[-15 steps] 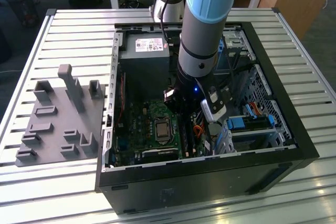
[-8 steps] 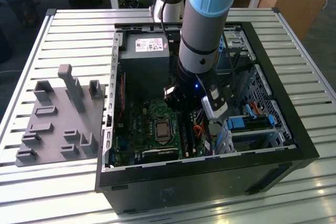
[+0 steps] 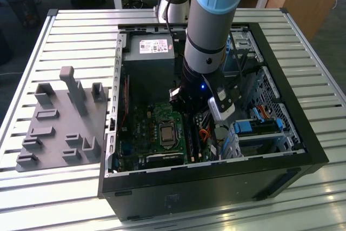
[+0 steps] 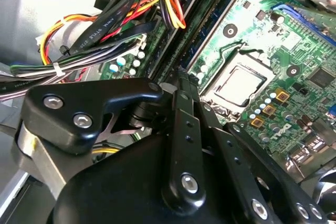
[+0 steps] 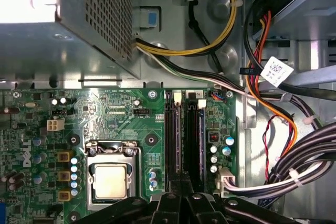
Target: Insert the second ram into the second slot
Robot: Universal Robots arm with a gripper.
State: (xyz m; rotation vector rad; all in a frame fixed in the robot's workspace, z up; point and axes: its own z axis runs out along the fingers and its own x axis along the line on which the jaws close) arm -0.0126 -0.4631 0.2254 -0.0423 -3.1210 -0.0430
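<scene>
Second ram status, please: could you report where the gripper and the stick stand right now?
Gripper low over the memory slots beside the CPU socket. Second ram standing in its slot. Cable bundle close alongside.

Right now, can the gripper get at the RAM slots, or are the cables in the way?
Probably yes. The gripper sits right over the RAM slots on the motherboard. The cable bundle lies off to one side of the slots, apart from them, so the way looks free.

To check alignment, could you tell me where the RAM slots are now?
In the first wrist view, the RAM slots run between the CPU socket and the cables, with the claw over one end.
</scene>
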